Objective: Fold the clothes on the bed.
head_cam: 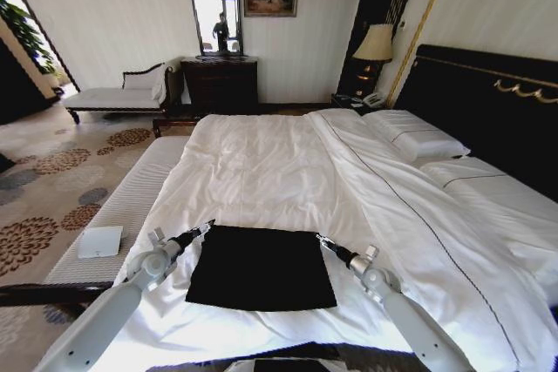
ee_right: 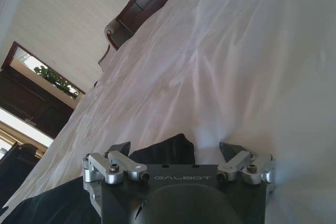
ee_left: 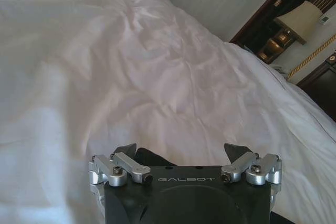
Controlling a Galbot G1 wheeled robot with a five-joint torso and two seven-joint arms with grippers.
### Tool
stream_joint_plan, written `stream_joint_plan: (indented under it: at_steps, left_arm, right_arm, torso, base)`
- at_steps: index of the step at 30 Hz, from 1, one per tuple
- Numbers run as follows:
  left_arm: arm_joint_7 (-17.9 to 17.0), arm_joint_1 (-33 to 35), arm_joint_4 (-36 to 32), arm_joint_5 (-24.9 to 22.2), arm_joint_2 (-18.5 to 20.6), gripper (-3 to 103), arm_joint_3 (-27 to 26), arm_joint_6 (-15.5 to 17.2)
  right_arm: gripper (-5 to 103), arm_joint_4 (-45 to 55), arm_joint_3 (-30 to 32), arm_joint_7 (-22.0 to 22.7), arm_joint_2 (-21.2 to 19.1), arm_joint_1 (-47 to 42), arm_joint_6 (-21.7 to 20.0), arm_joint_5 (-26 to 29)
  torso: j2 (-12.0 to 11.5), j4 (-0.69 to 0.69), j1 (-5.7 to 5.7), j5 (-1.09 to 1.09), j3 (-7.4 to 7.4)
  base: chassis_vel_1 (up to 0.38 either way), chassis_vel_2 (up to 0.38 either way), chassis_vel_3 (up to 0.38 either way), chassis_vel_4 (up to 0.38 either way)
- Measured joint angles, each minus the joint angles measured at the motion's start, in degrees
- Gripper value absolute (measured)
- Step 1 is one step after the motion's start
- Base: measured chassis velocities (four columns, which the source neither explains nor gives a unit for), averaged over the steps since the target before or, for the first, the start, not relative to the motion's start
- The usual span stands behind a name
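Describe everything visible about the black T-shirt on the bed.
The black T-shirt lies flat on the white duvet near the bed's foot, already folded into a rough rectangle, no sleeves or lettering showing. The fabric looks soft and matte. The left end effector sits open at its far left corner, the right end effector open at its far right corner, where the cloth bunches up slightly between the fingers.
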Motion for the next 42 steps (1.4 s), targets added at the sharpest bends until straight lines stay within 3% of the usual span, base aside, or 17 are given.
stream_joint_plan:
  at_steps: [11, 12, 14, 15, 16, 17, 19, 20, 22, 23, 26, 29, 30, 32, 35, 37, 42]
  left_arm:
    - [-0.03, 0.7, -1.37, -0.25, 0.25, 94, -0.49, 0.0]
    - [-0.06, 0.63, -1.45, -0.39, 0.48, 94, -0.49, 0.0]
    - [-0.1, 0.52, -1.57, -0.57, 0.69, 94, -0.49, 0.0]
    - [-0.13, 0.42, -1.67, -0.72, 0.87, 94, -0.49, 0.0]
    - [-0.18, 0.34, -1.75, -0.85, 1.05, 94, -0.51, 0.0]
    - [-0.21, 0.32, -1.79, -0.96, 1.16, 94, -0.55, 0.0]
    - [-0.25, 0.3, -1.79, -1.04, 1.19, 94, -0.61, -0.01]
    - [-0.27, 0.29, -1.79, -1.06, 1.2, 94, -0.67, -0.01]
    - [-0.35, 0.27, -1.67, -1.07, 1.18, 94, -0.72, -0.02]
    - [-0.48, 0.24, -1.54, -1.07, 1.09, 93, -0.76, -0.02]
    - [-1.16, 0.13, -1.29, -1.84, 0.62, 93, -0.85, 0.51]
    - [-2.04, 0.01, -0.97, -2.33, 0.13, 92, -0.98, 1.02]
    - [-2.51, -0.02, -0.81, -2.5, -0.07, 92, -1.06, 1.24]
    - [-4.11, -0.13, -0.49, -3.06, -0.55, 89, -1.38, 1.78]
    - [-6.49, -0.45, -0.02, -4.26, -1.24, 96, -1.79, 2.56]
    - [-9.44, -0.85, 0.41, -8.03, -2.15, 100, -2.79, 4.38]
    - [-11.86, -1.45, 1.65, -13.51, -2.94, 100, -4.21, 8.43]
  right_arm:
    - [87, -1.52, -1.48, 0.26, -0.34, 1.35, -0.28, -0.54]
    - [76, -1.83, -1.72, 0.1, -0.27, 1.35, -0.27, -0.98]
    - [76, -2.1, -1.83, -0.06, -0.19, 1.36, -0.25, -1.2]
    - [65, -2.29, -1.9, -0.18, -0.14, 1.38, -0.23, -1.32]
    - [65, -2.44, -1.96, -0.29, -0.08, 1.43, -0.21, -1.41]
    - [54, -2.47, -2.0, -0.33, -0.05, 1.47, -0.2, -1.46]
    - [54, -2.47, -2.02, -0.35, -0.03, 1.49, -0.19, -1.47]
    - [44, -2.42, -2.02, -0.35, -0.03, 1.49, -0.19, -1.49]
    - [44, -2.26, -2.04, -0.36, -0.03, 1.47, -0.18, -1.53]
    - [33, -2.18, -2.05, -0.36, -0.05, 1.44, -0.18, -1.53]
    - [22, -2.16, -2.12, -0.36, -0.06, 1.42, -0.14, -1.55]
    - [22, -2.17, -2.14, -0.36, -0.06, 1.43, -0.11, -1.59]
    - [12, -2.16, -2.15, -0.36, -0.06, 1.43, -0.1, -1.6]
    - [3, -1.92, -2.15, -0.36, -0.06, 1.38, -0.06, -1.65]
    - [0, -1.74, -2.14, -0.3, -0.1, 1.34, -0.02, -1.77]
    - [0, -1.6, -2.11, -0.25, -0.24, 1.23, 0.05, -2.06]
    - [0, -1.02, -2.0, -0.11, -0.74, 0.93, 0.11, -2.3]
  torso:
    - [0.0, 0.0, 0.0, -0.01, 0.0]
    - [0.0, 0.0, 0.0, -0.02, 0.0]
    - [0.0, 0.0, 0.0, -0.02, 0.0]
    - [0.0, 0.0, 0.0, -0.02, 0.0]
    - [0.0, 0.0, 0.0, -0.02, 0.0]
    - [0.0, 0.0, 0.0, -0.01, 0.0]
    - [0.0, 0.01, 0.0, -0.01, 0.0]
    - [0.0, 0.01, 0.0, -0.01, 0.0]
    - [0.0, 0.01, 0.0, -0.01, 0.0]
    - [0.0, 0.01, 0.0, -0.01, 0.0]
    - [0.0, 0.01, 0.0, -0.01, 0.0]
    - [0.0, 0.01, 0.0, 0.0, 0.0]
    - [0.0, 0.01, 0.0, -0.01, 0.0]
    - [0.0, 0.01, 0.0, -0.01, 0.0]
    - [0.0, 0.01, 0.0, -0.01, 0.0]
    - [0.0, 0.01, 0.0, -0.01, 0.0]
    - [0.0, 0.01, 0.0, 0.0, 0.01]
  base:
    - [0.0, 0.0, 0.0, 0.0]
    - [0.0, 0.0, 0.0, 0.0]
    - [0.0, 0.0, 0.0, 0.0]
    - [0.0, 0.0, 0.0, 0.0]
    - [0.0, 0.0, 0.0, 0.0]
    - [0.0, 0.0, 0.0, 0.0]
    - [0.0, 0.0, 0.0, 0.0]
    - [0.0, 0.0, 0.0, 0.0]
    - [0.0, 0.0, 0.0, 0.0]
    - [0.0, 0.0, 0.0, 0.0]
    - [0.0, 0.0, 0.0, 0.0]
    - [0.0, 0.0, 0.0, 0.0]
    - [0.0, 0.0, 0.0, 0.0]
    - [0.0, 0.0, 0.0, 0.0]
    - [0.0, 0.0, 0.0, 0.0]
    - [0.0, 0.0, 0.0, 0.0]
    - [0.0, 0.0, 0.0, 0.0]
